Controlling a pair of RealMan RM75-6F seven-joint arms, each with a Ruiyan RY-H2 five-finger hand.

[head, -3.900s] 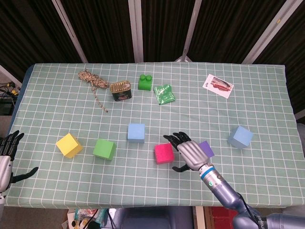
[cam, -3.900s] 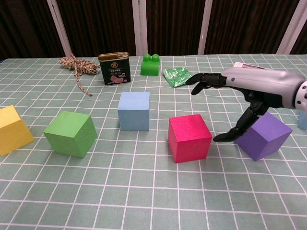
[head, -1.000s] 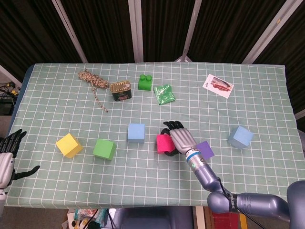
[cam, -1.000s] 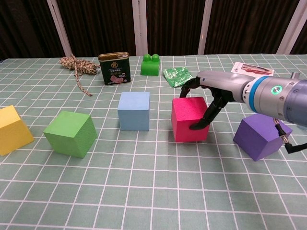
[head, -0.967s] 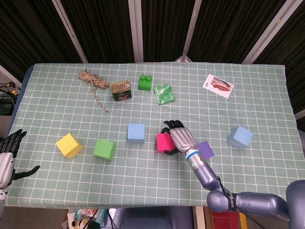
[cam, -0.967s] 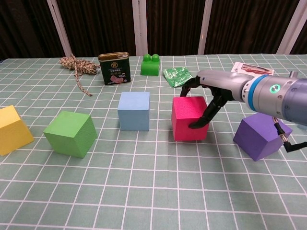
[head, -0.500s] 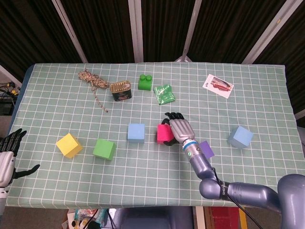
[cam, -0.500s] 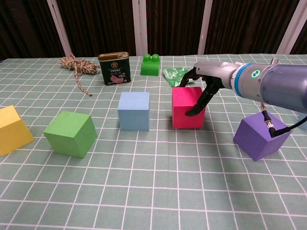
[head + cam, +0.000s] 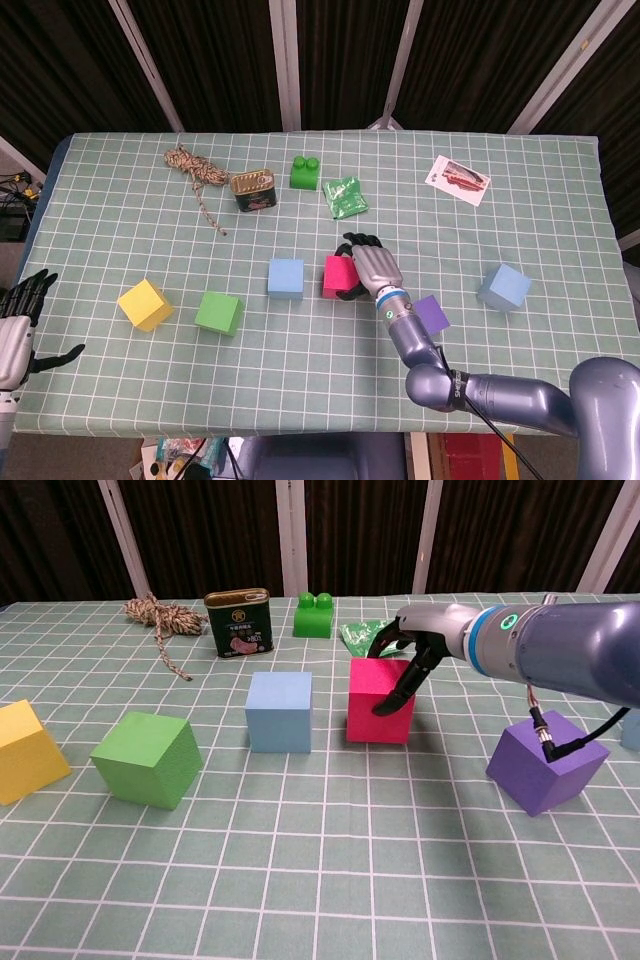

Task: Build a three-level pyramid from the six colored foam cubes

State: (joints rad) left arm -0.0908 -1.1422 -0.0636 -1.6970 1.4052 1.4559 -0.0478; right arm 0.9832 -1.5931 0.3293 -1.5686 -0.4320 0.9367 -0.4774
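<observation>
Checked green tablecloth [image 9: 560,200], right hand [image 9: 372,266] arched over the pink cube [image 9: 378,702], fingers gripping its sides.

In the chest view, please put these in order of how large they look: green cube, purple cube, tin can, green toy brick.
1. Green cube and purple cube: they look alike, so I do not rank them; both are near the camera.
2. Tin can.
3. Green toy brick, farthest back, so perhaps not really the smallest.

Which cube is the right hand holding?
The pink cube, just right of the light blue cube. The right hand grips only that one; the purple cube sits untouched.
</observation>
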